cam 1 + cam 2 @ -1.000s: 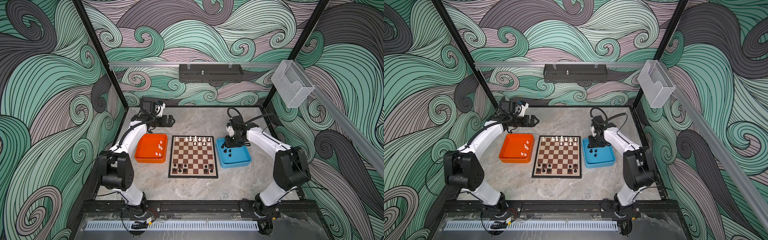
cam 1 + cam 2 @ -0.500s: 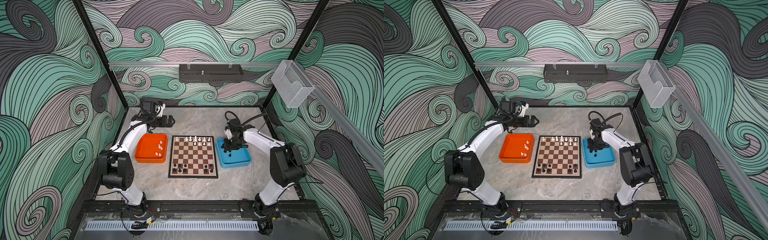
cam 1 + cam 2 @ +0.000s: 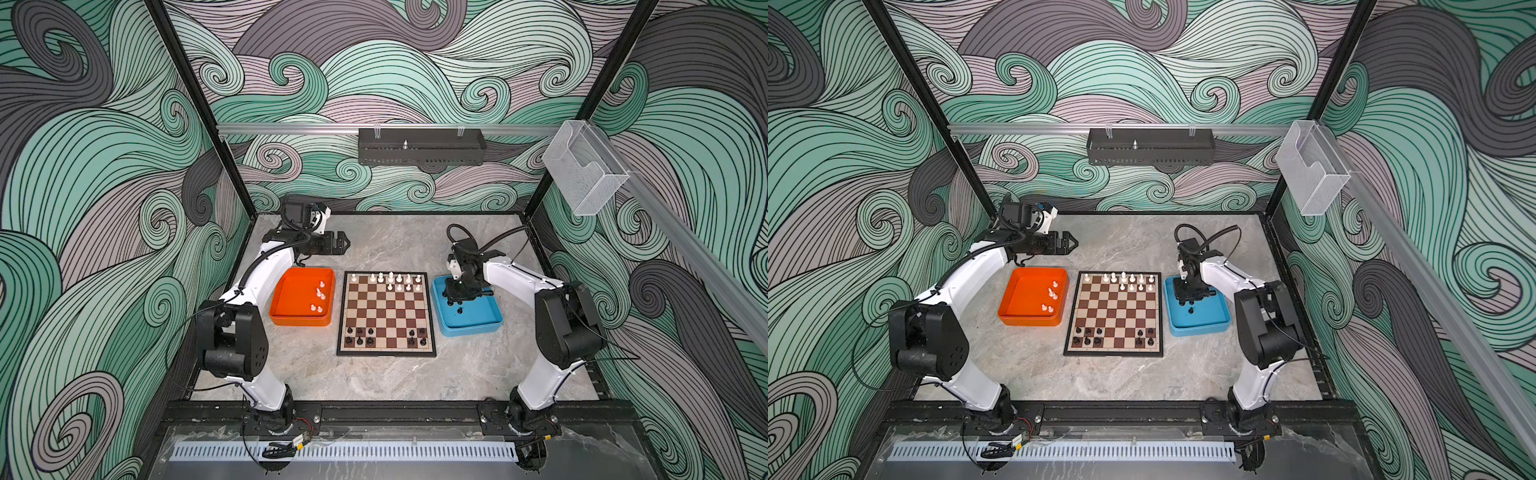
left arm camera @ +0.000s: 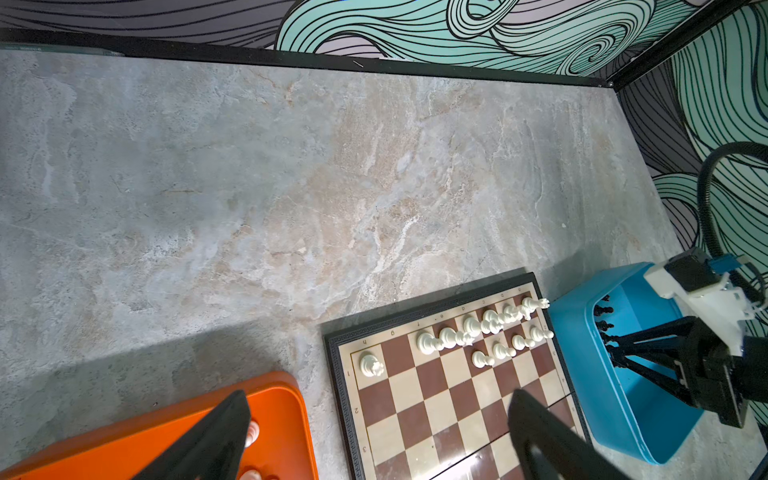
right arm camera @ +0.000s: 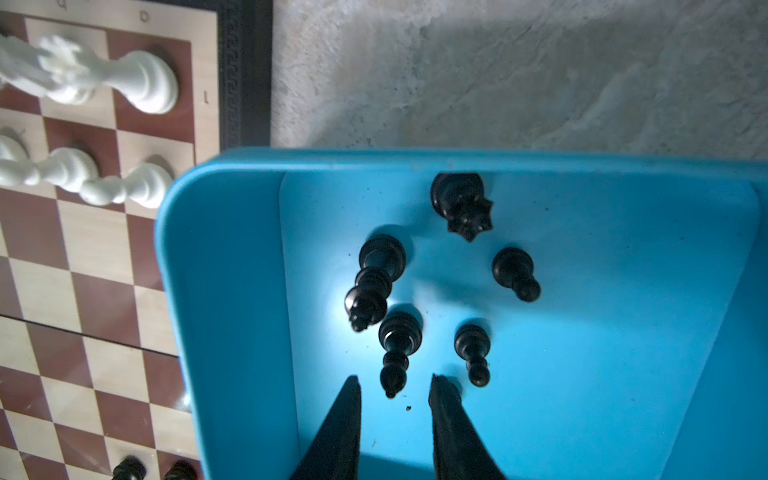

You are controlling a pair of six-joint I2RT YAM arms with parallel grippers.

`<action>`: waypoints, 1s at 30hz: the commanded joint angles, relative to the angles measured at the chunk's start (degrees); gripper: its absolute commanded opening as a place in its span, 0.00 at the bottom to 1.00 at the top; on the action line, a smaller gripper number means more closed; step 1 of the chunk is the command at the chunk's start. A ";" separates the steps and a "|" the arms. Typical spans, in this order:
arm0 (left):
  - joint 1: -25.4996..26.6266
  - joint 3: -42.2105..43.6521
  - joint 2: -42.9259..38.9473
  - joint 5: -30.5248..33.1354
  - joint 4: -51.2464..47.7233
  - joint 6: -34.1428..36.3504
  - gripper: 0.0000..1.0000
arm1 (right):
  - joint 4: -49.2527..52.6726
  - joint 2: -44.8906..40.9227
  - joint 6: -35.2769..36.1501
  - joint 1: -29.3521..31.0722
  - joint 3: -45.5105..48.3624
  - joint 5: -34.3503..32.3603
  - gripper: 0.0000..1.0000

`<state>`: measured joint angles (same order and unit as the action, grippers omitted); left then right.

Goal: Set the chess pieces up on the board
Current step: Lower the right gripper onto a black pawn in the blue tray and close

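The board (image 3: 386, 316) lies mid-table, with white chess pieces (image 3: 390, 280) on its far rows and black ones (image 3: 359, 336) on its near rows. More white pieces (image 3: 320, 295) lie in the orange tray (image 3: 291, 307). My right gripper (image 5: 393, 380) is down inside the blue tray (image 5: 623, 332), open only narrowly. The tip of a black bishop (image 5: 399, 336) lies just ahead of its fingertips, untouched. A black queen (image 5: 461, 203) and two pawns (image 5: 515, 272) lie nearby. My left gripper (image 4: 378, 397) hangs wide open and empty above the table behind the orange tray.
The blue tray (image 3: 478, 322) sits right of the board, its left wall close to the board's frame (image 5: 245, 83). The enclosure's back wall (image 4: 374, 62) lies beyond the bare marble. A black bracket (image 3: 422, 145) and a white wire-mesh basket (image 3: 582, 170) hang on the rail above.
My right gripper has dropped into the blue tray and its jaws have narrowed. The left arm has not moved.
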<state>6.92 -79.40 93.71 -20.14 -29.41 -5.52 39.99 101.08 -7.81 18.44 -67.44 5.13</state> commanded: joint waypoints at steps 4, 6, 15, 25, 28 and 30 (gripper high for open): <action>0.28 -1.53 0.85 0.37 -1.35 1.04 0.99 | 0.05 1.09 0.17 0.30 -0.23 -0.46 0.28; 0.27 -1.49 0.84 0.37 -1.39 1.12 0.99 | 0.01 1.30 0.26 0.28 -0.32 -0.53 0.28; 0.29 -1.47 0.86 0.54 -1.53 1.30 0.99 | 0.09 2.53 0.25 0.37 -0.85 -0.64 0.26; 0.28 -1.56 1.12 0.63 -1.69 1.51 0.99 | -0.33 3.56 0.43 0.38 -1.60 -0.38 0.21; 0.27 -1.57 1.18 0.63 -1.77 1.56 0.99 | -0.42 3.84 0.52 0.39 -1.82 -0.38 0.20; 0.29 -1.56 1.23 0.70 -1.80 1.65 0.99 | -0.51 3.93 0.51 0.37 -1.91 -0.44 0.20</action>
<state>6.92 -79.40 94.30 -19.94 -30.02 -4.69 39.62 104.29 -7.64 18.48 -67.88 4.99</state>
